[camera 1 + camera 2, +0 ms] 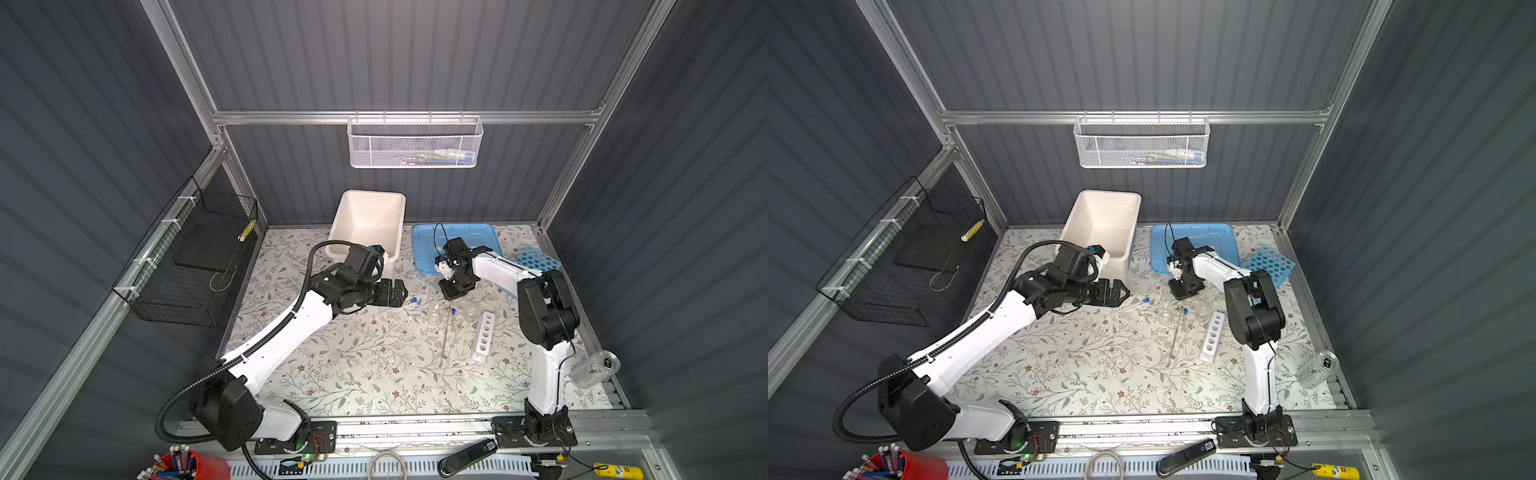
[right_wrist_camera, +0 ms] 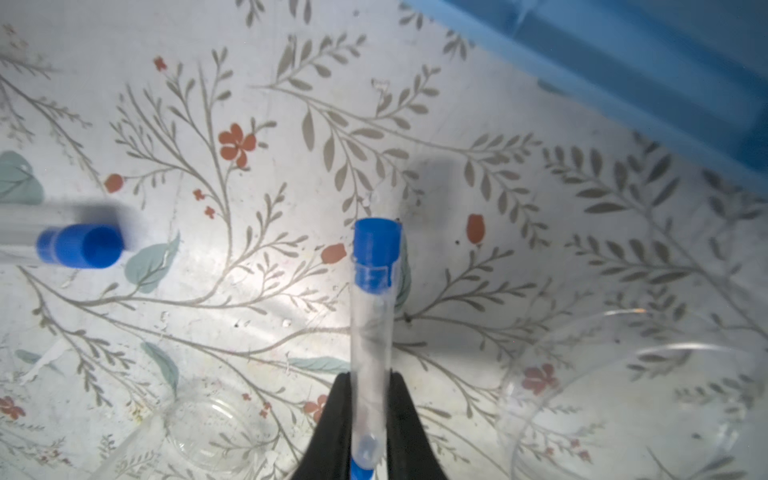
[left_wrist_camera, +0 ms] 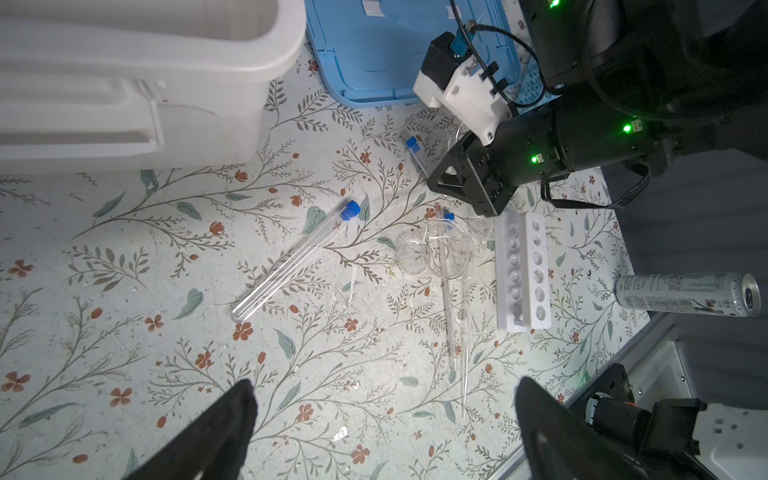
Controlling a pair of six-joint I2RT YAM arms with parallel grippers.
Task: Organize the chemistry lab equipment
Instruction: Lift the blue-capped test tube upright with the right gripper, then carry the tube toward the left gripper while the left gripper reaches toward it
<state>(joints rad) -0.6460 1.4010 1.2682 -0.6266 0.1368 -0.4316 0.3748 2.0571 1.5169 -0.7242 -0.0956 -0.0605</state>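
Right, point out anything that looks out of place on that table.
A silver drink can lies on its side at the table's right edge; it is no lab equipment. The sky-blue rack looks tilted at the back right.

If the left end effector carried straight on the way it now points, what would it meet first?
Probably the blue-capped test tube lying loose ahead of the left end effector, though depth is unclear.
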